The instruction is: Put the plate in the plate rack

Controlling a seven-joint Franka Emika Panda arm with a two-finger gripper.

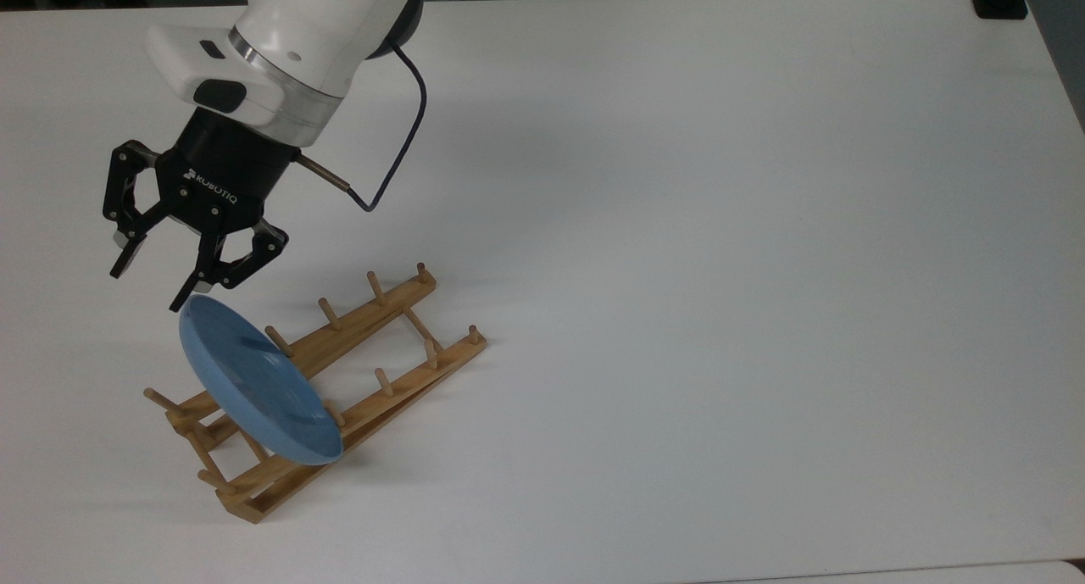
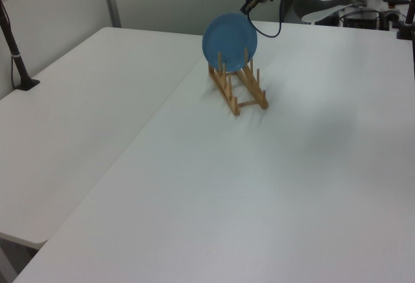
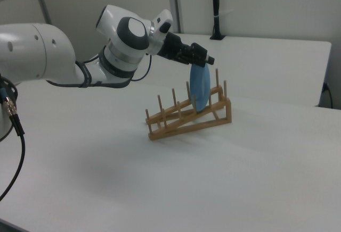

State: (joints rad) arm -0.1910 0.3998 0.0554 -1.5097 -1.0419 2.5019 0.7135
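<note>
Plate (image 1: 254, 380): light blue, round, standing on edge in the rack (image 1: 339, 380), seated between the pegs near the rack's end closest to my end effector (image 1: 148, 287). In the top view it leans, upper rim toward the top view's upper left, lower edge resting down between the two rails. In the left view the plate (image 2: 229, 34) shows its round face above the rack (image 2: 237, 87), with two pegs crossing in front of its lower part. In the right view the plate (image 3: 200, 89) appears nearly edge-on and close to upright, within the rack (image 3: 189, 114).

End effector: released, fingers spread apart, nothing held. In the top view it sits just above the plate's upper rim; one fingertip lies very near that rim, and I cannot tell whether it touches. The other fingertip stands clear of the plate, toward the top view's left. In the right view my end effector (image 3: 205, 59) is directly above the plate's top edge.

Rack: wooden, two long rails with rows of upright pegs, extending away from my end effector toward the top view's upper right. The remaining peg slots are unoccupied.

Table (image 1: 720, 270): white, carries the rack. A dark cable (image 1: 398, 135) loops from my wrist beside the end effector.
</note>
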